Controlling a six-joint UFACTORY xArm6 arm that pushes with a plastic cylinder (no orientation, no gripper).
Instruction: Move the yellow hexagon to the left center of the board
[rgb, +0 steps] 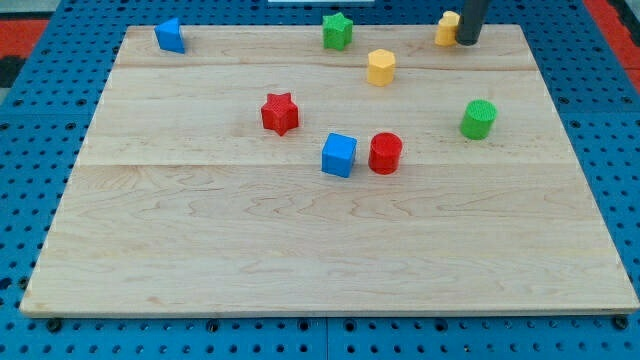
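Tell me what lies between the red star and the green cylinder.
In the camera view, the blue cube and red cylinder sit just below the line from red star to green cylinder.

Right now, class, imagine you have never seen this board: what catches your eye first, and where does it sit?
First, the red cylinder and blue cube, close side by side near the board's middle, with a red star to their left. Next, my tip at the view's top right, against the right side of a yellow block. The yellow hexagon stands alone below and left of it.
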